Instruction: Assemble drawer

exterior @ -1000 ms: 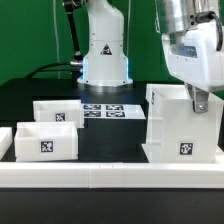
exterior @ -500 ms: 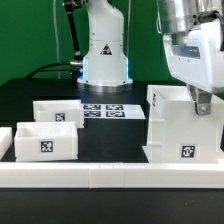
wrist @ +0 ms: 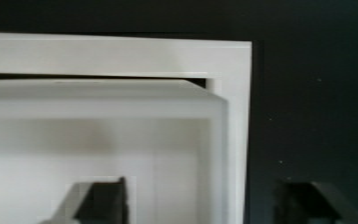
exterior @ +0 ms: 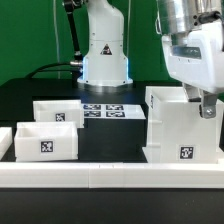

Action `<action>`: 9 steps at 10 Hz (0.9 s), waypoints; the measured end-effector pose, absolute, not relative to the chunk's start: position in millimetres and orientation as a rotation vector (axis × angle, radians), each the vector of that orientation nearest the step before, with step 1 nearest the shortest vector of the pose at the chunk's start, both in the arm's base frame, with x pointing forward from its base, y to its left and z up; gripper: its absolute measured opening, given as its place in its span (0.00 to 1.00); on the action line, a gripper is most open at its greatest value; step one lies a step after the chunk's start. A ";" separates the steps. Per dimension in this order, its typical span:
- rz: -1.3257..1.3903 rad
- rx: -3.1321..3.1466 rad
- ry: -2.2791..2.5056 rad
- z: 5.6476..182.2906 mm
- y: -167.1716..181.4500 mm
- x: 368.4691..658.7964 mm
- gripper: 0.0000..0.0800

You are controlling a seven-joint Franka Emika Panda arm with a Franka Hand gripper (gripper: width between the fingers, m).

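Observation:
The tall white casing (exterior: 180,130) stands at the exterior view's right, with a tag on its front. Two smaller trays lie at the left: one in front (exterior: 45,140) and one behind it (exterior: 58,112). My gripper (exterior: 203,103) is at the top of the casing's front wall. In the wrist view the gripper (wrist: 202,205) straddles that wall (wrist: 229,120). One finger (wrist: 101,200) is inside the casing and the other is outside over the black table. The jaws stand apart from the wall, open.
The marker board (exterior: 103,110) lies flat between the trays and the casing. A low white border wall (exterior: 110,172) runs along the front. The arm's base (exterior: 105,50) stands behind, in front of a green backdrop.
My gripper has stayed at about the same height over the casing's front wall. The casing has shifted very slightly. The trays have not moved.

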State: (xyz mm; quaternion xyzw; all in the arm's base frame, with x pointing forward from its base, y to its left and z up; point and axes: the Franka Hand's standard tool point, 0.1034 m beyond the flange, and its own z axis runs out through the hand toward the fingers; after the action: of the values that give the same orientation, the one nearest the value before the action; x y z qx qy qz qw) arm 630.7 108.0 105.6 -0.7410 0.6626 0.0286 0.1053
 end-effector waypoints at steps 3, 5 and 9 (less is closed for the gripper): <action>0.115 -2.375 1.717 137.1 99.7 620.0 0.80; 0.095 -2.469 1.551 149.5 83.5 605.5 0.81; 0.094 -2.554 1.419 146.2 78.1 597.2 0.81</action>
State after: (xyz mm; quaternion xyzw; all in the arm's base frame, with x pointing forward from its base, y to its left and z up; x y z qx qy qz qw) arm 597.2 78.1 146.2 -0.8686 0.4824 0.0318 0.1089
